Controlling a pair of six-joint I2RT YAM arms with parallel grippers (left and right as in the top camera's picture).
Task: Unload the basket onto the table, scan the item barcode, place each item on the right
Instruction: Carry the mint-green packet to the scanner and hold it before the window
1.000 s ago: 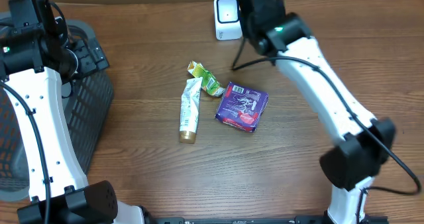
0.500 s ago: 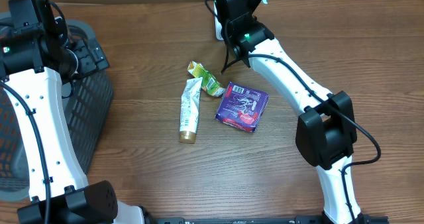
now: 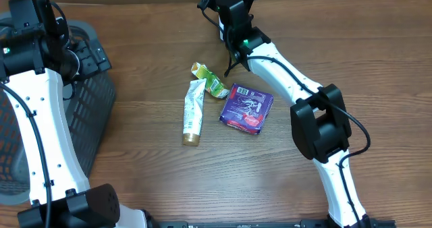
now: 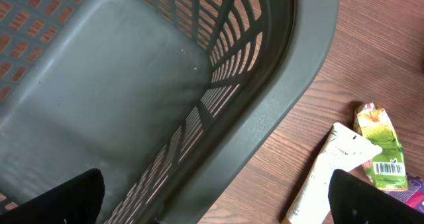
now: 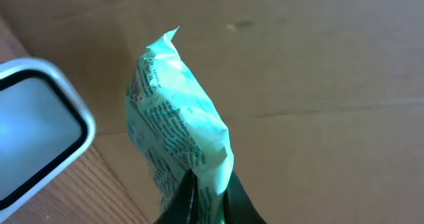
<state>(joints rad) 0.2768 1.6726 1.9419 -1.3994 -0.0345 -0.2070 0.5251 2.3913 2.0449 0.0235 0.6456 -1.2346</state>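
Right wrist: right hand (image 5: 207,197) clenched on the green packet (image 5: 175,111), scanner (image 5: 33,128) just beside. Presenting it, I'd say; next, angle the barcode toward the window.

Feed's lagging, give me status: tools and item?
Right tool shut on green packet, beside scanner. Left tool open over basket. Nothing seen in the way.

Mock retail checkout on lab bench: wood-grain table (image 3: 148,181); grey mesh basket (image 4: 291,85); white scanner (image 5: 33,131); packaged goods, tube (image 3: 194,111), purple pack (image 3: 247,108); cardboard backdrop (image 5: 318,65); white robot arms (image 3: 40,120)
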